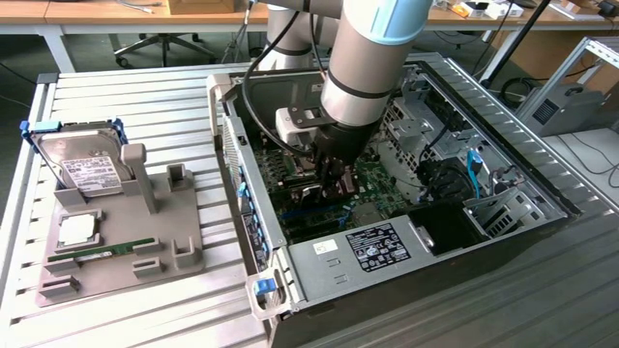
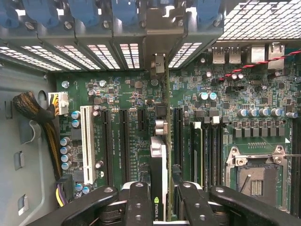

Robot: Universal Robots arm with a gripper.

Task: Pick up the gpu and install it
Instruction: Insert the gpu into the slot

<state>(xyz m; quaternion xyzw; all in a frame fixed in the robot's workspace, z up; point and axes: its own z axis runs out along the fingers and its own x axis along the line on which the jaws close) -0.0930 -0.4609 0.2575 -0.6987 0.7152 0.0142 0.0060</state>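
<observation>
Gripper (image 2: 159, 200) clamped on the gpu (image 2: 159, 155), card edge-on between the fingers (image 2: 138, 202). It's held upright over the motherboard (image 2: 127, 103) slots inside the open PC case (image 1: 503, 145), bracket end toward the rear slot covers (image 2: 94, 54).

1. The exterior view looks down at an angle from above and in front of a slatted metal table (image 1: 145, 94), far enough back to take in the whole open computer case (image 1: 503, 138).
2. The wrist view sits just behind the gripper (image 2: 160, 202), close above the motherboard (image 2: 127, 99), facing the case's rear slot covers.
3. Both views share the motherboard — its expansion slots especially.
</observation>
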